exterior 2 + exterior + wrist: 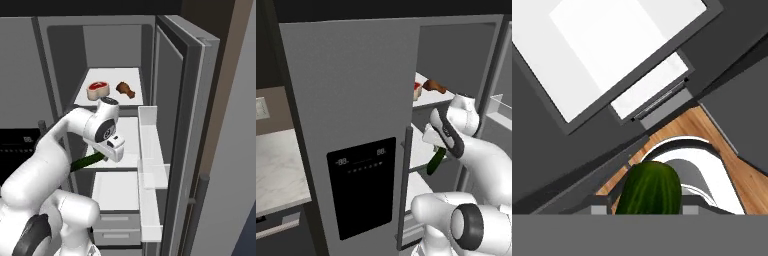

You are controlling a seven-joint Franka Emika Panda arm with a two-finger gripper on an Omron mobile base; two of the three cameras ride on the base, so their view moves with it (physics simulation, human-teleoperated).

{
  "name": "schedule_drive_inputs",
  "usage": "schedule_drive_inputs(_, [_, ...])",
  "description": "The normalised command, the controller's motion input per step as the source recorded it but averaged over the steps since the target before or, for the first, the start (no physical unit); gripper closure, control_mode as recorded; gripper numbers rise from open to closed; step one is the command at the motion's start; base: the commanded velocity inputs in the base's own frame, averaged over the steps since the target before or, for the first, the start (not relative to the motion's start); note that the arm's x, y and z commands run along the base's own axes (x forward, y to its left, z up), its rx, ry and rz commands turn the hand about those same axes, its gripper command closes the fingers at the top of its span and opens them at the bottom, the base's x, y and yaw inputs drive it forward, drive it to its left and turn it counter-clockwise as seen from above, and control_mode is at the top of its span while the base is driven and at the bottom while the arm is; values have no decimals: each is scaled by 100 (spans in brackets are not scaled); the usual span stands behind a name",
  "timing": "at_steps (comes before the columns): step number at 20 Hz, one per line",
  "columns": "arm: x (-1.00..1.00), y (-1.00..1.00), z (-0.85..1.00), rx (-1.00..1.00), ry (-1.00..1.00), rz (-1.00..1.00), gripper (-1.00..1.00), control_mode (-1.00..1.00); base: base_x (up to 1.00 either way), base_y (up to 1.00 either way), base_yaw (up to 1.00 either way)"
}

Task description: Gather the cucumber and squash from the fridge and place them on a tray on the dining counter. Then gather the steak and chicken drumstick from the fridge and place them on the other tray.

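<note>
Gripper [107,156] narrowly spread, pinching the cucumber [86,162] in front of the open fridge [351,125], beside its middle shelf; steak [98,90] and chicken drumstick [126,89] lie on the upper shelf.

The white arm rises from its base, bends at a dark-ringed elbow and reaches forward and up, the forearm sloping toward the wrist. The wrist turns over so the hand points downward, with the gripper [111,152] at the arm's far end. Its jaws are closed on a cucumber [436,161], which hangs slanting below them and fills the space between them in the hand view.
</note>
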Motion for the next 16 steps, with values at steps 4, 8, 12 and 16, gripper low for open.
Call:
schedule_drive_inputs(4, [-66, 0, 73, 0, 0, 0, 100, -100, 0, 0, 0])
schedule_drive_inputs(8, [-47, 1, 98, -1, -4, 0, 100, -100, 0, 0, 0])
schedule_drive_inputs(12, [-50, 2, 86, -2, -9, 0, 100, -100, 0, 0, 0])
schedule_drive_inputs(16, [-64, 32, 61, -9, -11, 0, 100, -100, 0, 0, 0])
